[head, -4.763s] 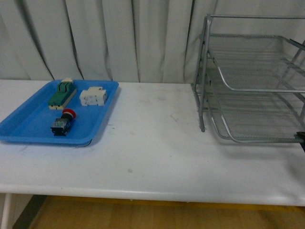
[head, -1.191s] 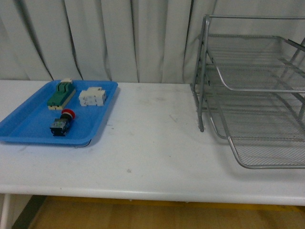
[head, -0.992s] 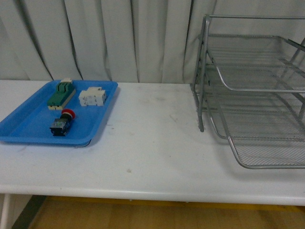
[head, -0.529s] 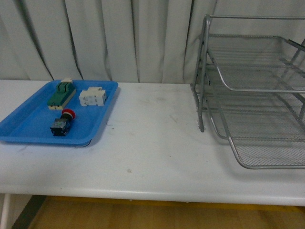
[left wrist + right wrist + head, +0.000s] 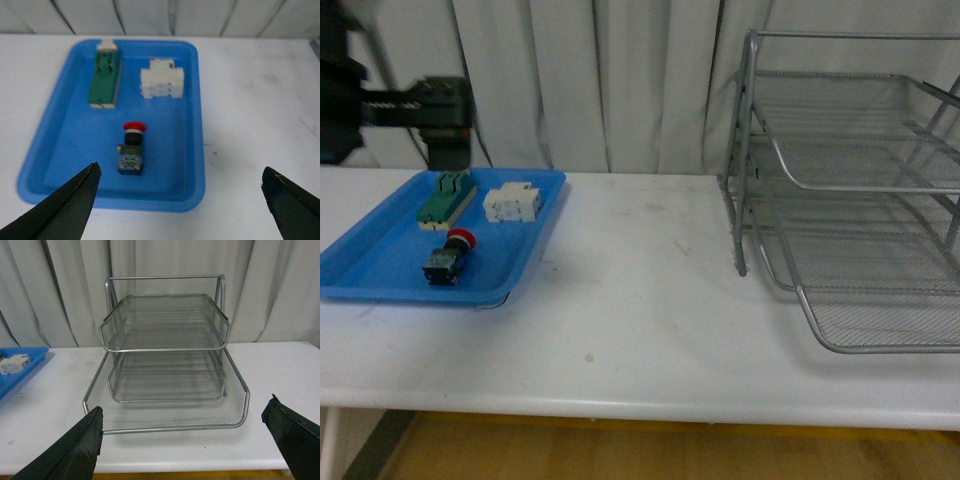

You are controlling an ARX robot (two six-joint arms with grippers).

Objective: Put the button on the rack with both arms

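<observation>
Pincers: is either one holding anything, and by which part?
Nothing is held. The left pincer and right pincer are open, empty; the button lies in the blue tray.

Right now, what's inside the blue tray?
The button, a green switch and a white block, all apart. The tray floor beneath each is covered.

Button [image 5: 447, 256] in tray [image 5: 380, 272], rack [image 5: 850, 190] far right

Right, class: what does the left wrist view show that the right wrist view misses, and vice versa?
Only the left wrist view: the button and the green-and-cream switch. Only the right wrist view: the rack. Both: the blue tray, the white block, the table. The left end effector and right end effector each show open.
</observation>
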